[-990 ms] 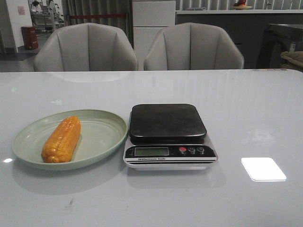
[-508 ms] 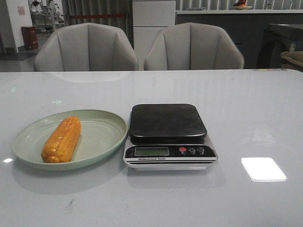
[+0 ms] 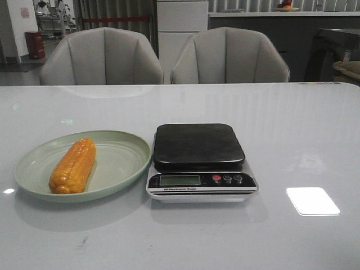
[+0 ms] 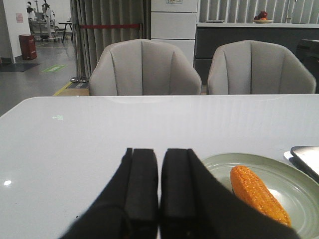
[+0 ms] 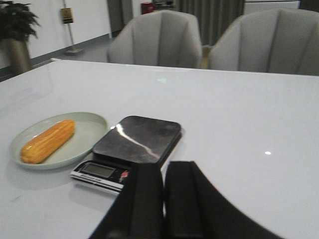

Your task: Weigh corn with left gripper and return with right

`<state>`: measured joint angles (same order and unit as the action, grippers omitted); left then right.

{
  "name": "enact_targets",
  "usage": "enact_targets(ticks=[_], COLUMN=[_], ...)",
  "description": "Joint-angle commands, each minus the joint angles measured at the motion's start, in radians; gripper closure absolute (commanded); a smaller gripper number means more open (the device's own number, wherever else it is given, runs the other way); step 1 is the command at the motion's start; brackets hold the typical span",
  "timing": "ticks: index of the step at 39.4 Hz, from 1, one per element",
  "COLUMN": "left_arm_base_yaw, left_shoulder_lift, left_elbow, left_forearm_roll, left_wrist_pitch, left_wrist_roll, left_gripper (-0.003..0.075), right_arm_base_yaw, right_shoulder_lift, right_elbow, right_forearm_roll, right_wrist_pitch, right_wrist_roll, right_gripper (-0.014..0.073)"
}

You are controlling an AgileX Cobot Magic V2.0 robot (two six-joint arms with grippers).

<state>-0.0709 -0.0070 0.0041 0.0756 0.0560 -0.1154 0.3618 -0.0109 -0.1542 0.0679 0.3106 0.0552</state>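
Nothing has moved; scale [image 3: 199, 163] front reads "Electronic Scale", display blank.

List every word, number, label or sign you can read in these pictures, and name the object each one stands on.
Scale, strip under its display: small print that seems to read "Electronic Scale", too blurred to be sure.
Scale display: blank, no digits readable.
Red bin in the far room: white marks, too small to read.
Wall poster: unreadable.
Corn, plate, both claws: no text.
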Motion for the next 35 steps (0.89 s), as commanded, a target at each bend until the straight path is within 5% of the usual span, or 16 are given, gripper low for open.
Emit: enact_targets(ticks=[1, 13, 35], left_arm_base_yaw=[-0.007, -0.007, -0.007], left_shoulder_lift=[-0.021, -0.021, -0.021], left_elbow=[0.034, 0.034, 0.034], left_forearm_roll=[-0.01, -0.01, -0.01], left_wrist_pitch=[-0.082, -0.082, -0.082], left_wrist_roll=[-0.002, -0.002, -0.002], left_gripper=[0.0607, 0.0607, 0.0607], right_arm_base_yaw=[-0.103, -0.298, -0.317], right_shoulder_lift=[-0.016, -0.016, -0.017], right_elbow=[-0.012, 0.144, 0.19], right_forearm_roll=[-0.025, -0.051, -0.095], right_wrist_pitch=[-0.099, -0.269, -0.311], right_wrist_roll=[-0.008, -0.008, -0.008], right_gripper=[0.0427, 0.0427, 0.0427])
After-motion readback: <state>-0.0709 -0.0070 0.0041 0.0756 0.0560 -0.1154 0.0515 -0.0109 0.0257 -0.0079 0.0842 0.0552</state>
